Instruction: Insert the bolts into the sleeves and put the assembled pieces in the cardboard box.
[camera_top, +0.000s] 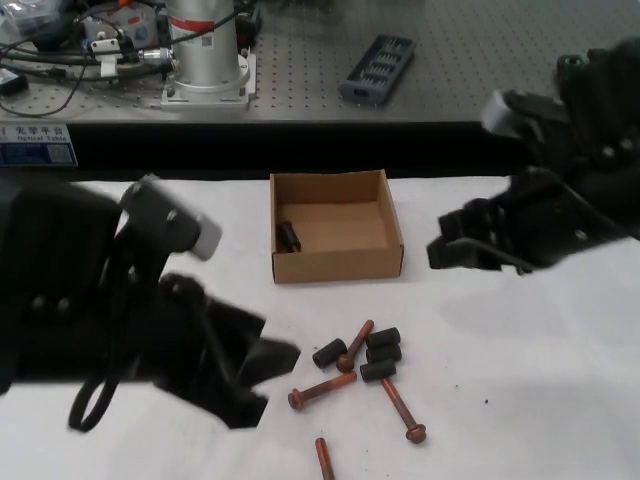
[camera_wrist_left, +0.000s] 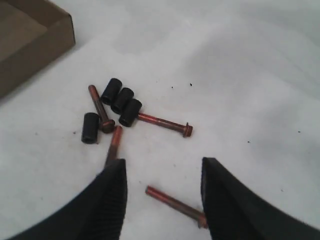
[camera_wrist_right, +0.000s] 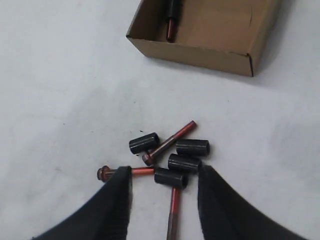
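Observation:
Several copper-coloured bolts (camera_top: 325, 387) and short black sleeves (camera_top: 380, 352) lie loose on the white cloth in front of the cardboard box (camera_top: 337, 262). In the box lies one bolt in a sleeve (camera_wrist_right: 171, 19). My left gripper (camera_wrist_left: 164, 167) hangs open over the near side of the pile, and a bolt (camera_wrist_left: 175, 204) lies on the cloth between its fingers (camera_wrist_left: 112, 200). My right gripper (camera_wrist_right: 166, 172) is open, with a sleeve (camera_wrist_right: 171, 178) and a bolt (camera_wrist_right: 173, 210) showing between its fingertips. In the high view the left gripper (camera_top: 265, 375) is low beside the pile and the right gripper (camera_top: 465, 250) is right of the box.
A black bench edge runs behind the cloth, and past it stand a metal post base (camera_top: 205, 60), cables and a grey tool rack (camera_top: 378, 65). Bare cloth (camera_top: 530, 380) stretches to the right of the pile.

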